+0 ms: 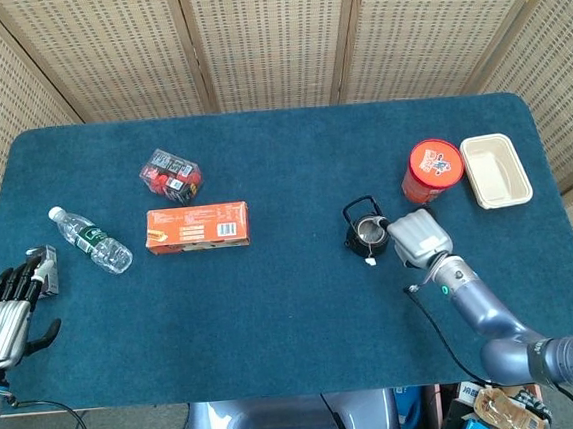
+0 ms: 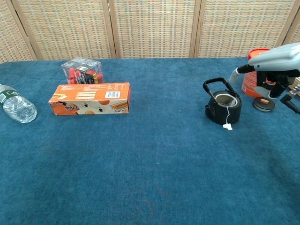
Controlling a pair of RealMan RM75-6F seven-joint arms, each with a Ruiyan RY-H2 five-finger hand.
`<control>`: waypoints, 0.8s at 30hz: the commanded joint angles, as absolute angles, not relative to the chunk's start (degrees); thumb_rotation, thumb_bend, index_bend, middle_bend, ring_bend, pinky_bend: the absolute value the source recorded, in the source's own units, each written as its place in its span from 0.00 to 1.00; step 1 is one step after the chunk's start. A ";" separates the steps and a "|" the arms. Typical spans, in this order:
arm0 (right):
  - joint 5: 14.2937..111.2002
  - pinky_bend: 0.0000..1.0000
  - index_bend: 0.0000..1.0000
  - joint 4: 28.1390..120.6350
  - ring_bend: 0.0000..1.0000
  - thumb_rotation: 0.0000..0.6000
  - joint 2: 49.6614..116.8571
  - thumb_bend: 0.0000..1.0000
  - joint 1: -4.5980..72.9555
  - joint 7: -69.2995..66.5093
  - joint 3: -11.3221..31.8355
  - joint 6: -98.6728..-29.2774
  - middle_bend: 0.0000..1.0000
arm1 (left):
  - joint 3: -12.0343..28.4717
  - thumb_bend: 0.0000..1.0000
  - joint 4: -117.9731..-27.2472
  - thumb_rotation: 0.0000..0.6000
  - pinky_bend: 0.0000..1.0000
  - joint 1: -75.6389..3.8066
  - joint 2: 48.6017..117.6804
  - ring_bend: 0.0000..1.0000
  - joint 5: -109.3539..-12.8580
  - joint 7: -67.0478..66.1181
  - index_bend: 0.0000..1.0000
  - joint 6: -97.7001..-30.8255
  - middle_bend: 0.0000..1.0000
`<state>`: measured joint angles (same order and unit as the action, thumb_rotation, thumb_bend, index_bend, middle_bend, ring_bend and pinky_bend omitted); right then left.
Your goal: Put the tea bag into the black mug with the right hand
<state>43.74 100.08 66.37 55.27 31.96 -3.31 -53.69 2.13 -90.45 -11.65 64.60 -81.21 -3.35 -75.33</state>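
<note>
The black mug (image 1: 367, 234) (image 2: 224, 107) stands right of the table's middle, handle up at its left. The tea bag (image 2: 226, 99) lies inside it, and its string runs over the rim with the white tag (image 2: 228, 126) (image 1: 371, 260) on the cloth by the mug's front. My right hand (image 1: 416, 236) (image 2: 268, 64) hovers above and to the right of the mug, holding nothing, one fingertip (image 2: 235, 75) pointing toward the mug. My left hand (image 1: 4, 315) rests at the table's left edge, fingers spread and empty.
A red canister (image 1: 431, 170) (image 2: 251, 80) and a white tray (image 1: 495, 170) stand behind my right hand, a small black lid (image 2: 264, 104) beside the canister. An orange box (image 1: 196, 226) (image 2: 90, 105), a clear pack of red items (image 1: 171, 175) and a water bottle (image 1: 90, 239) lie at the left.
</note>
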 commanded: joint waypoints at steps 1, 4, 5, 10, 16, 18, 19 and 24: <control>50.00 0.97 0.17 101.90 0.93 1.00 64.99 0.74 51.13 27.40 -2.11 -58.97 0.84 | 2.15 0.38 -90.53 1.00 0.00 -11.65 64.65 0.00 -81.28 -3.37 0.00 -75.43 0.00; 55.44 0.94 0.17 102.09 0.84 1.00 64.90 0.64 47.38 23.50 -1.42 -64.11 0.77 | 2.08 0.38 -90.62 1.00 0.00 -11.56 64.87 0.00 -81.60 -3.43 0.00 -75.75 0.00; 56.26 0.93 0.17 102.10 0.82 1.00 64.90 0.62 46.68 22.83 -1.28 -65.03 0.75 | 2.04 0.38 -90.65 1.00 0.00 -11.52 64.90 0.00 -81.65 -3.44 0.00 -75.82 0.00; 60.99 0.83 0.17 102.06 0.68 1.00 64.86 0.49 40.93 19.00 -0.66 -72.36 0.59 | 2.08 0.38 -90.96 1.00 0.00 -11.05 65.03 0.00 -81.84 -3.63 0.00 -76.86 0.00; 64.73 0.56 0.17 100.59 0.42 1.00 66.27 0.44 32.59 14.86 -1.02 -81.41 0.36 | 1.77 0.38 -92.17 1.00 0.00 -10.26 65.49 0.00 -83.69 -3.59 0.00 -79.16 0.00; 65.29 0.43 0.17 99.96 0.30 1.00 66.62 0.43 31.25 14.23 -1.11 -82.13 0.27 | 1.75 0.38 -92.11 1.00 0.00 -10.08 65.63 0.00 -84.18 -3.78 0.00 -79.80 0.00; 65.63 0.36 0.17 99.33 0.24 1.00 66.99 0.43 29.96 13.72 -1.15 -83.11 0.23 | 1.82 0.38 -91.95 1.00 0.00 -9.92 65.82 0.00 -84.75 -4.10 0.00 -80.63 0.00; 68.33 0.22 0.17 95.48 0.11 1.00 69.62 0.42 25.75 11.75 -0.69 -87.10 0.14 | 1.70 0.38 -91.81 1.00 0.00 -9.06 66.60 0.00 -86.82 -4.76 0.00 -83.54 0.00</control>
<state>67.02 97.01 68.42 27.33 12.79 -0.84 -85.83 1.81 -91.78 -9.39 66.35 -86.24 -4.46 -82.93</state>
